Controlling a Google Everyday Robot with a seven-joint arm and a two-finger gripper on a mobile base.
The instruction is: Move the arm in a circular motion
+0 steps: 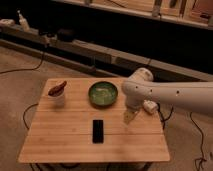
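The arm [175, 94] is a large glossy white tube with small dark dots. It reaches in from the right edge to a bulbous joint [137, 85] over the right part of the wooden table [60, 145]. From the joint a short segment drops to the small beige gripper [130, 117]. The gripper hangs well above the tabletop, to the right of the black phone [98, 131] and in front of and to the right of the green bowl [103, 93]. It holds nothing that I can see.
A white cup [57, 96] with a red-brown thing in it stands at the table's left. A white bottle [150, 106] lies at the right edge, partly behind the arm. Dark shelving and cables run behind the table.
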